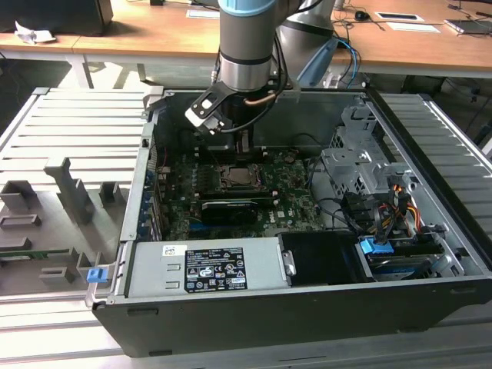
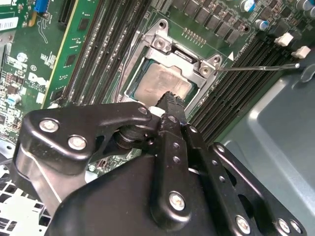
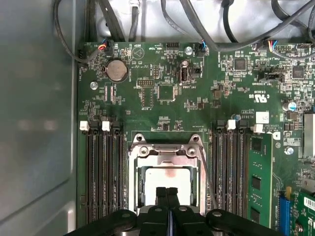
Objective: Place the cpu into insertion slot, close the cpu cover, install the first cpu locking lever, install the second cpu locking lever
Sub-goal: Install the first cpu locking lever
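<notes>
The cpu (image 3: 165, 177) lies flat in the insertion slot (image 1: 238, 178), its silvery top (image 2: 160, 83) showing through the square opening of the cpu cover (image 3: 165, 153). The cover (image 2: 189, 61) rests down over the socket. A thin wire locking lever (image 2: 256, 67) sticks out sideways from the socket corner, and another runs along the socket's side (image 3: 205, 172). My gripper (image 3: 166, 194) is shut with nothing between its fingers. Its black tips (image 2: 172, 101) hover just over the chip's near edge, and I cannot tell whether they touch it. In the exterior view the gripper (image 1: 244, 146) hangs right above the socket.
Black memory slots (image 3: 103, 177) flank the socket on both sides, with a green module (image 3: 259, 182) beyond. A long black card (image 1: 231, 209) lies in front of the socket. The power supply (image 1: 207, 269), drive cage (image 1: 361, 165) and cables (image 1: 384, 207) crowd the case. A grey wall (image 3: 34, 123) stands close.
</notes>
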Motion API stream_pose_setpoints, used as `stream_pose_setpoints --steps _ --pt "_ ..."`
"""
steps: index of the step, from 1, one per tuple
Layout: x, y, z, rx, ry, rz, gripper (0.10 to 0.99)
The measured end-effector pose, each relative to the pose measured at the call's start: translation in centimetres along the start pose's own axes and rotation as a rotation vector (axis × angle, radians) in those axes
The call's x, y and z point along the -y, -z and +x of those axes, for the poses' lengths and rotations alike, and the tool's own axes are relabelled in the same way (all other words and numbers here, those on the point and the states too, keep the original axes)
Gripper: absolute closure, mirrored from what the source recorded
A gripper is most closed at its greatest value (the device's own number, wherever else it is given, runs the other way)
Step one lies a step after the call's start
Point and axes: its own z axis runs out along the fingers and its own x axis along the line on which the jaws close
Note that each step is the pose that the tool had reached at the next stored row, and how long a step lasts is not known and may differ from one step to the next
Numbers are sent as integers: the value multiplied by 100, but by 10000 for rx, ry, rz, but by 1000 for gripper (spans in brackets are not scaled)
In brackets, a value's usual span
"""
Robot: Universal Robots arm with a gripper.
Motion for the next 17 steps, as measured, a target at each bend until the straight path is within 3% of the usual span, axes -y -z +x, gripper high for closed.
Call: stream_pose_setpoints --steps 9,12,14,17 --pt "38 1 0 0 71 2 980" --pt "39 1 0 -14 634 11 980" --pt "38 1 0 -32 1501 26 980" --pt "38 3 0 -21 2024 37 980"
